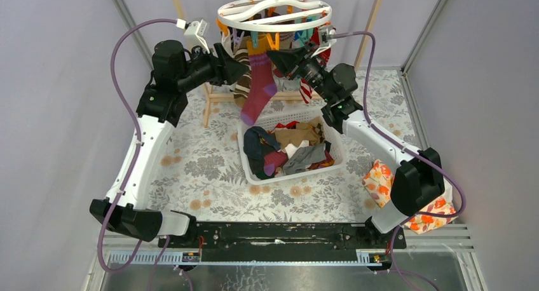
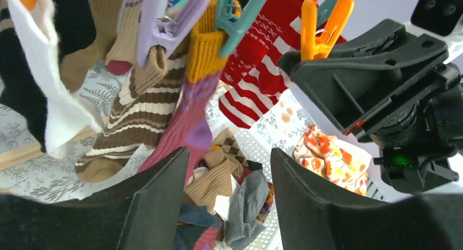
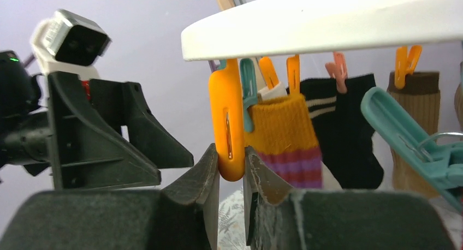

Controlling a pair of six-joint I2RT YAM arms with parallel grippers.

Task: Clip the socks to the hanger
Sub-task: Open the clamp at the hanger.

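Hanger: large round white plastic ring hanger [image 1: 274,14], suspended above the far half of the surface, with coloured clips dangling from its rim.
Left tool: left tool [image 2: 229,152] raised beside the hung socks, with its fingers spread and nothing between them.
Right tool: right tool [image 3: 230,152] raised just under the ring's rim. Its fingers are pressed together on the lower end of an orange plastic clip [image 3: 228,119], and both fingers touch it.
Hung socks: magenta sock with a mustard cuff [image 2: 188,124], gripped at the cuff by a teal plastic clip [image 2: 235,15]. A brown-and-cream striped sock [image 2: 136,108] hangs just beside it from a lilac plastic clip [image 2: 169,26]. A red-and-white striped sock [image 2: 256,70] hangs on the other side, and a white sock [image 2: 52,97] hangs farther along.
Loose socks: heap of navy, grey, tan and red loose socks [image 1: 289,145] in a white slotted plastic basket [image 1: 248,161], below the hanger and between the two arms.
Surface: floral-patterned cloth-covered surface [image 1: 203,157].
Surroundings: orange floral fabric pouch [image 1: 379,180] near the right arm's elbow. A light wooden rack frame [image 1: 208,100] stands behind the hung socks.
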